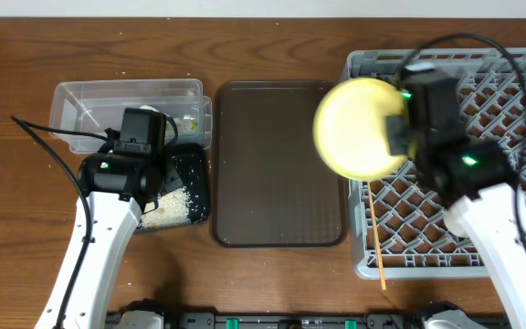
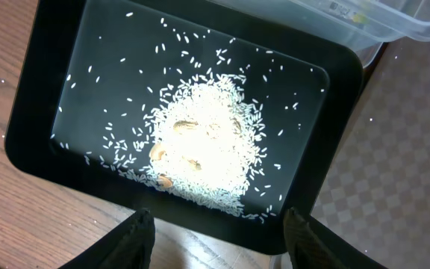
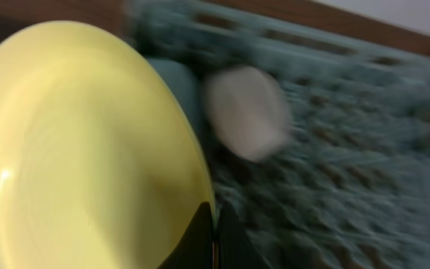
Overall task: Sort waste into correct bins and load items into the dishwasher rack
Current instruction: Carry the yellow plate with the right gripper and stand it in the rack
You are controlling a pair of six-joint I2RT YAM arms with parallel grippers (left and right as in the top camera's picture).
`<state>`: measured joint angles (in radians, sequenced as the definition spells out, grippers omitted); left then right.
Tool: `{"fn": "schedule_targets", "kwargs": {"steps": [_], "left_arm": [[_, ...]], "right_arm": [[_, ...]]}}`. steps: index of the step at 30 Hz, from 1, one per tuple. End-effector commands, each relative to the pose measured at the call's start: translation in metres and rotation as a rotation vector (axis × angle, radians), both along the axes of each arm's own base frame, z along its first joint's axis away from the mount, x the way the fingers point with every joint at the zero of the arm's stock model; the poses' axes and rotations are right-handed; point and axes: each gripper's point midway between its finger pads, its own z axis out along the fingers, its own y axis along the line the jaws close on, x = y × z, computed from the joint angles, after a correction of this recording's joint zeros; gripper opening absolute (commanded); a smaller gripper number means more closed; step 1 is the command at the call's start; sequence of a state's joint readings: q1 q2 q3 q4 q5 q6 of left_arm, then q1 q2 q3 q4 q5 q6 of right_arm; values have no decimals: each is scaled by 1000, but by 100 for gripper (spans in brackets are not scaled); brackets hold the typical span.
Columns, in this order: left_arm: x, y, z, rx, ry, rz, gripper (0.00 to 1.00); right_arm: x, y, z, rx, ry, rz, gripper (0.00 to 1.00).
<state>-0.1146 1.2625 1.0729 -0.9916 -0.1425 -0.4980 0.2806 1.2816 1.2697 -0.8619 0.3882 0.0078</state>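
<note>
My right gripper (image 3: 213, 224) is shut on the rim of the yellow plate (image 1: 359, 128), held tilted over the left edge of the grey dishwasher rack (image 1: 510, 228). In the right wrist view the plate (image 3: 80, 149) fills the left, with a light blue bowl (image 3: 179, 82) and a white bowl (image 3: 246, 110) blurred in the rack behind it. Wooden chopsticks (image 1: 376, 239) lie in the rack's left side. My left gripper (image 2: 219, 237) is open and empty above the near edge of the black tray (image 2: 342, 149), which holds a rice pile (image 2: 204, 142). The clear tub (image 1: 89, 99) sits behind the tray.
A large brown serving tray (image 1: 279, 164) lies between the black tray and the rack. The clear tub's corner (image 2: 394, 22) shows at the top right of the left wrist view. Bare wooden table (image 1: 26, 219) lies left of my left arm.
</note>
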Motion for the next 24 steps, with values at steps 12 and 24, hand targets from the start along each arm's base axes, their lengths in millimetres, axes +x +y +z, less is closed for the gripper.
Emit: {"fn": "schedule_targets", "kwargs": {"steps": [12,24], "left_arm": [[0,5,-2,22,6,14,59],[0,5,-2,22,7,14,59]], "right_arm": [[-28,-86,12,-487,129,-169,1],[-1,-30,-40,-146,165,-62,10]]}}
